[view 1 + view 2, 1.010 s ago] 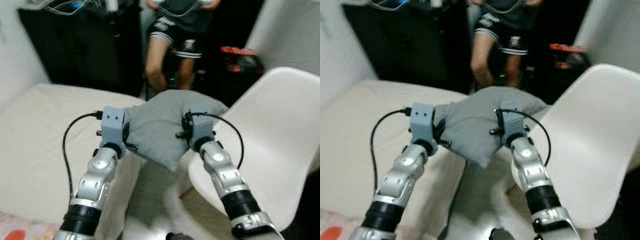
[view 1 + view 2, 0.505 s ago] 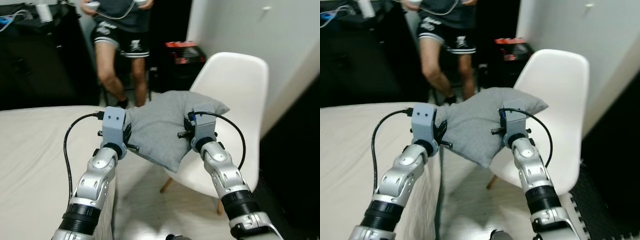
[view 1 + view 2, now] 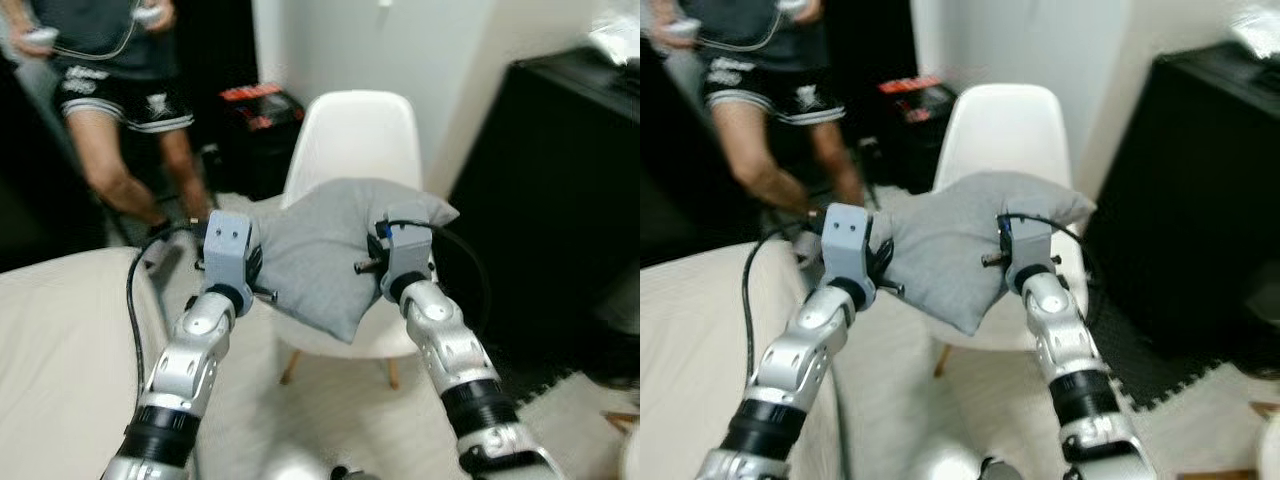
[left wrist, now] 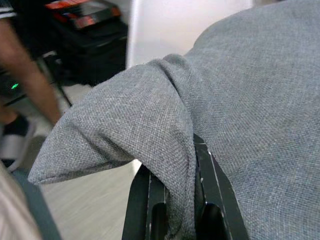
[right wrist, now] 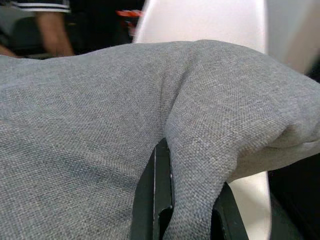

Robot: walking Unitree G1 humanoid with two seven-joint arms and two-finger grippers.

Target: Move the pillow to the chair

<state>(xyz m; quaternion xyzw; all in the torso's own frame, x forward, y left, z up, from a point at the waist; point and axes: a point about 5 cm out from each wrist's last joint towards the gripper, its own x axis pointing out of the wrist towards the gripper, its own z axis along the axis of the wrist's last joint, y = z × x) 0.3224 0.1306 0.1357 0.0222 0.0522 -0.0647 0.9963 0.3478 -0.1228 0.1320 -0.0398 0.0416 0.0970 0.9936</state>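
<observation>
Nearest, the bed (image 3: pixel 50 340) lies below and outside the left arm. The left gripper (image 4: pixel 175 220) is clamped on a fold of the grey pillow (image 3: pixel 320 250), and the right gripper (image 5: pixel 182 210) pinches the opposite edge, so the pillow hangs in the air between them. Just beyond and under the pillow stands the white chair (image 3: pixel 350 135), its seat partly hidden by the fabric. Farther off, past the left gripper, a person (image 3: pixel 110 90) stands holding controllers; past the right gripper sits a black cabinet (image 3: pixel 560 180).
</observation>
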